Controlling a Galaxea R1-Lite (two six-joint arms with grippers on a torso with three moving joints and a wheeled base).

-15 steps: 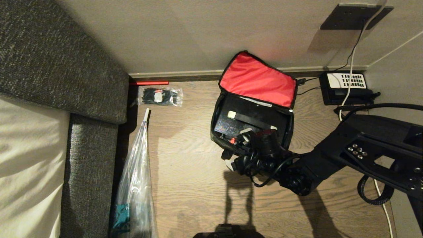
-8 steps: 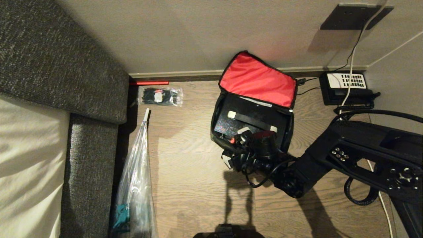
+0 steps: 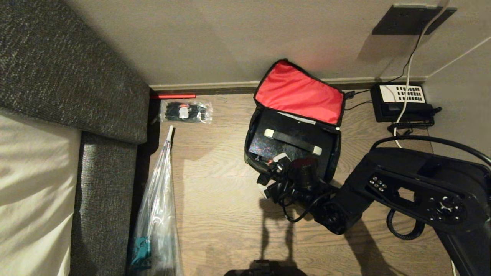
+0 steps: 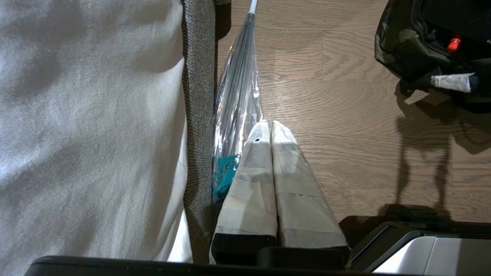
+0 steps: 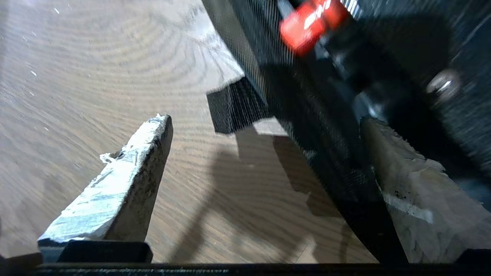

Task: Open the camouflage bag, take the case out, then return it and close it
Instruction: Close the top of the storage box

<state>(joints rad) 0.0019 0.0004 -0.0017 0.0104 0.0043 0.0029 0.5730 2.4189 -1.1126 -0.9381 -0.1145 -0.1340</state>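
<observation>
We see the camouflage bag [image 3: 254, 153] standing open on the wooden floor [image 3: 218, 199] near the wall, with its red lid lining [image 3: 299, 92] folded back. So the opening step seems done. The case [image 3: 284, 140] lies flat inside the bag, its strap handle [image 3: 292, 141] on top, and a small red latch [image 5: 311, 23] shows at the near edge.

Our right gripper [image 3: 274, 174] is at the front wall of the bag. Its jaws are wide apart and hold nothing: one finger [image 5: 126, 172] is outside over the floor, the other finger [image 5: 418, 207] is on the inner side, with the bag wall between them.

Our left gripper [image 4: 271, 132] is parked beside the sofa [image 4: 197, 96], jaws together and empty.

We cannot tell if the case was already taken out and returned. If it was, we judge that only closing the lid is left.
</observation>
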